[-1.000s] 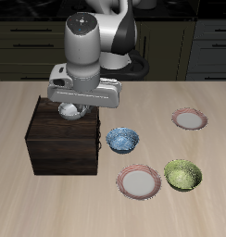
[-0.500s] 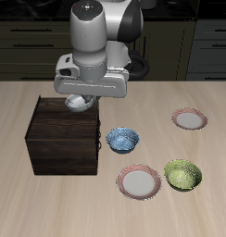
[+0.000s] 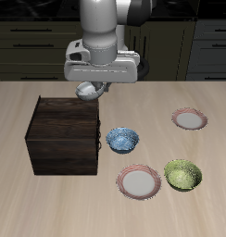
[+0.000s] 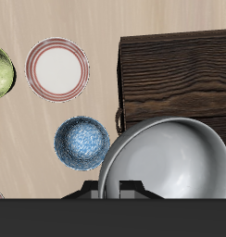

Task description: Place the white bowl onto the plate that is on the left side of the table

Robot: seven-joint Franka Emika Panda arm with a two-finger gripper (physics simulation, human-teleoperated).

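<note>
White bowl (image 3: 88, 90) hangs in the air, held at its rim by the gripper (image 3: 92, 85), whose fingers are closed on it. It sits just above the far right corner of the dark wooden box (image 3: 63, 137), as the exterior view shows it. In the wrist view the bowl (image 4: 166, 159) fills much of the picture, pale grey inside and empty, with the box's top (image 4: 175, 74) behind it.

Over the last second the arm has lifted and carried the bowl off the box top and toward the open table (image 3: 212, 120). Judging from this, the pickup is done and the carry has begun, but most of the travel is left.

Near the box, toward the table's front edge, sits 1 blue patterned bowl (image 3: 122, 140). Closer to the front edge lie a larger pink-rimmed plate (image 3: 139, 181) with a white centre and 1 yellow-green bowl (image 3: 182, 174) beside it.

Target plate (image 3: 189, 118), pink-rimmed with a white centre, lies well apart from the held bowl, on the far side of the blue bowl, and nothing rests on it. The next move likely calls for carrying the bowl across above the blue bowl and lowering it squarely onto that plate.
</note>
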